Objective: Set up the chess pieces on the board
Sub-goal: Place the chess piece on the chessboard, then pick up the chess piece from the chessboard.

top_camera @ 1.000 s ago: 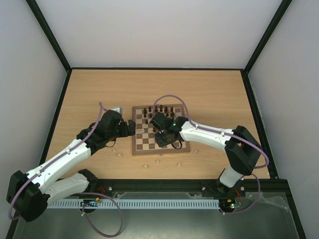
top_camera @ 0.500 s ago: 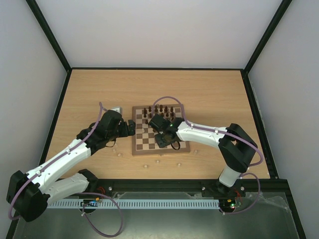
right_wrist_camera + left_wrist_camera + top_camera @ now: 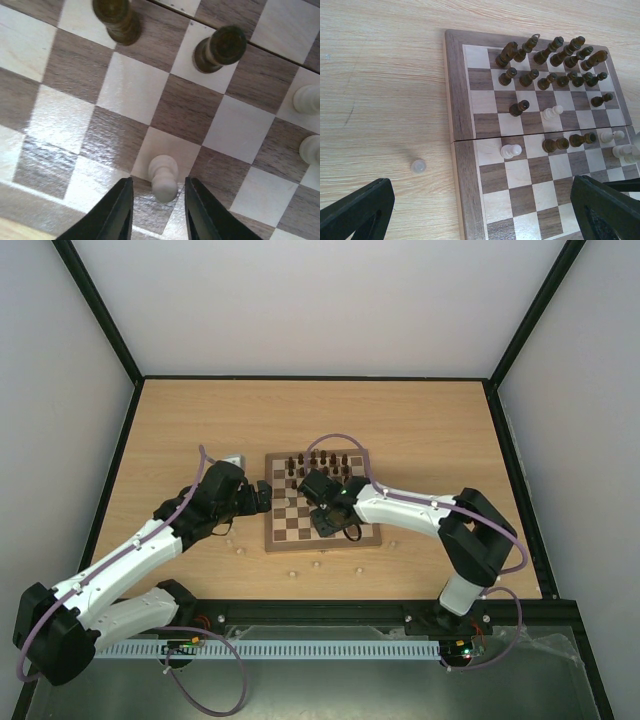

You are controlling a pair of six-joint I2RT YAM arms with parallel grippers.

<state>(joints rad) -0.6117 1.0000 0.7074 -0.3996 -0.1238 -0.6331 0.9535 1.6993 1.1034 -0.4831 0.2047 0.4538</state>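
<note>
Between the fingers of the right gripper [image 3: 158,197], a pale pawn [image 3: 164,182] is standing upright on the board [image 3: 185,107], close to its border. The jaws are sitting only slightly apart, flanking the pawn with a thin gap showing on each side, so they are bracketing it rather than clamping it. Beyond the pawn, two dark pieces [image 3: 222,47] are standing on squares farther from the fingers. Two other pale pieces [image 3: 307,97] are showing at the right edge of that wrist view.

Over the board's left edge, the left gripper [image 3: 480,215] is hovering with its jaws spread wide, gripping nothing. Its camera is showing most of the dark pieces crowding the two far rows. A few dark and pale ones are standing scattered on the middle squares.

Seen from above, the board is lying near the middle of the table [image 3: 200,420], between the two arms. Several stray pale pieces [image 3: 316,563] are resting on the bare wood just off its near edge. One more is sitting beside its left border.
</note>
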